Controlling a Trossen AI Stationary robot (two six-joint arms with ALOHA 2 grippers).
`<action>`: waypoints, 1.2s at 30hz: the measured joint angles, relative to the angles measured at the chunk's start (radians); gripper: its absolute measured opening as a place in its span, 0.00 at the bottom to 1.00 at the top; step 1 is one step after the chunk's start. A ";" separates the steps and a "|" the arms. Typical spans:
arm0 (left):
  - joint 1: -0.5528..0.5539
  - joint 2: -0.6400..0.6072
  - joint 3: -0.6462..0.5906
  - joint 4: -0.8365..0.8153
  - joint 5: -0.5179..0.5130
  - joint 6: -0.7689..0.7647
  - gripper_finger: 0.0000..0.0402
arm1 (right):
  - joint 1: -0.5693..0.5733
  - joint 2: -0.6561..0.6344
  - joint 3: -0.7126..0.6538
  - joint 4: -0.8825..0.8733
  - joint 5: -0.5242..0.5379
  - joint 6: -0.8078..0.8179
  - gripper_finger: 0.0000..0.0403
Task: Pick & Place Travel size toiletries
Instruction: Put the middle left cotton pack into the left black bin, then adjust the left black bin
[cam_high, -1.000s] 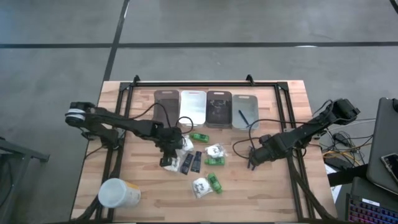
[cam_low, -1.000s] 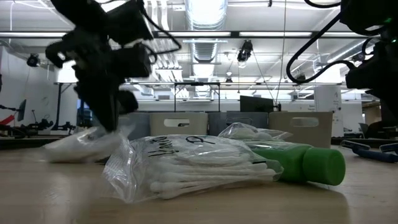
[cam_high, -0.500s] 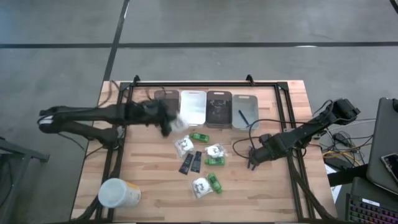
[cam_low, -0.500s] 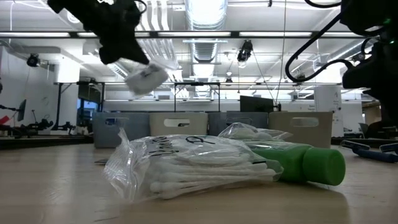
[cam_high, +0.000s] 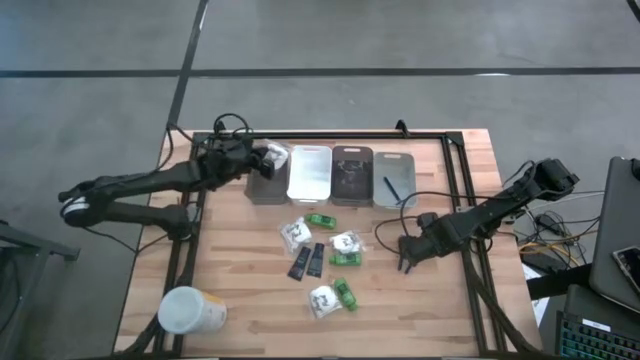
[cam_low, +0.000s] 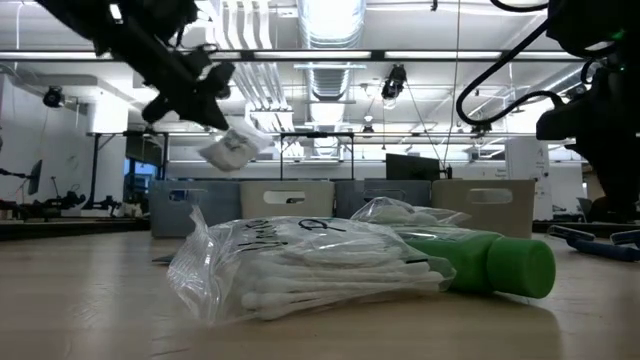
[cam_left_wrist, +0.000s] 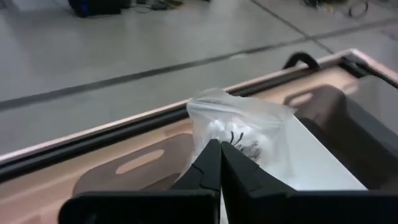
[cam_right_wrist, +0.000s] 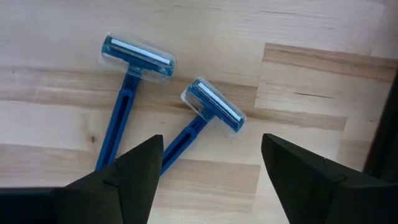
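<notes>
Your left gripper (cam_left_wrist: 219, 163) is pinched shut on the cotton-swab bag (cam_left_wrist: 242, 134), held over the leftmost bin (cam_high: 262, 186) for a drop; right gripper (cam_right_wrist: 208, 163) hangs open above two blue razors (cam_right_wrist: 165, 109).

We note two blue razors (cam_right_wrist: 134, 93), bright green bottles (cam_high: 321, 220), black sachets (cam_high: 308, 261), a clear packet (cam_left_wrist: 239, 134) holding white contents with dark marks.

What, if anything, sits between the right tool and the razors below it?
Nothing visible. The right tool hangs open directly over the two razors on the bare table, its fingers clear of both.
</notes>
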 joint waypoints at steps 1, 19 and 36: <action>0.007 0.010 -0.024 0.042 -0.009 -0.009 0.00 | 0.000 0.000 0.000 0.001 0.002 0.010 0.69; 0.053 0.267 -0.215 0.397 -0.086 -0.171 0.05 | 0.000 0.000 0.000 0.011 0.006 0.040 0.81; 0.059 0.247 -0.215 0.281 -0.132 -0.142 0.40 | 0.000 0.000 -0.001 0.018 0.005 0.042 0.88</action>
